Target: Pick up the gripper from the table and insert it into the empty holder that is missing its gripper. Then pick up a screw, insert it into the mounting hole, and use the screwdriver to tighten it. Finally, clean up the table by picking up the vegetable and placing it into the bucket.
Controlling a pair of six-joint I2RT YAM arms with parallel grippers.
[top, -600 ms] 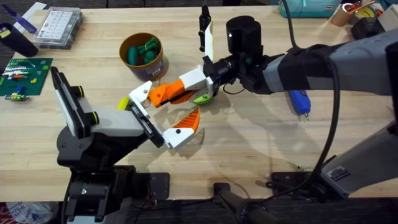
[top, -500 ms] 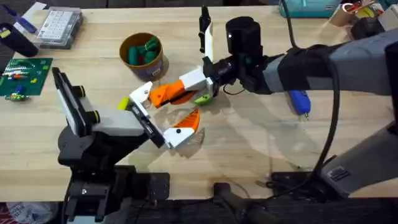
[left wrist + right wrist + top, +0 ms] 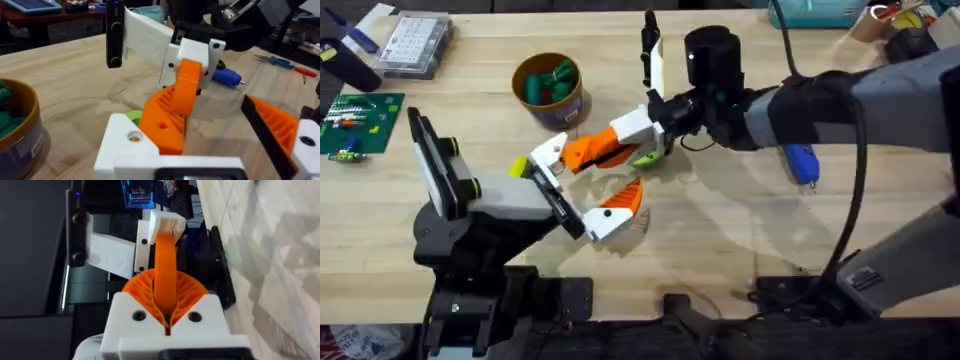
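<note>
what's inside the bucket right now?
The bucket holds darker green pieces against its yellow-orange inside. Whatever lies beneath them is covered. The lime-green vegetable sits outside, on the table.

Lime-green vegetable (image 3: 646,158) beside the yellow-rimmed bucket (image 3: 549,88) (green pieces inside), blue-handled screwdriver (image 3: 803,164) well apart.

The left gripper (image 3: 592,185) now sits almost where it did 0.6 s ago, its upper finger (image 3: 552,152) no closer to the bucket (image 3: 549,89). The left arm's base link stays in place.
</note>
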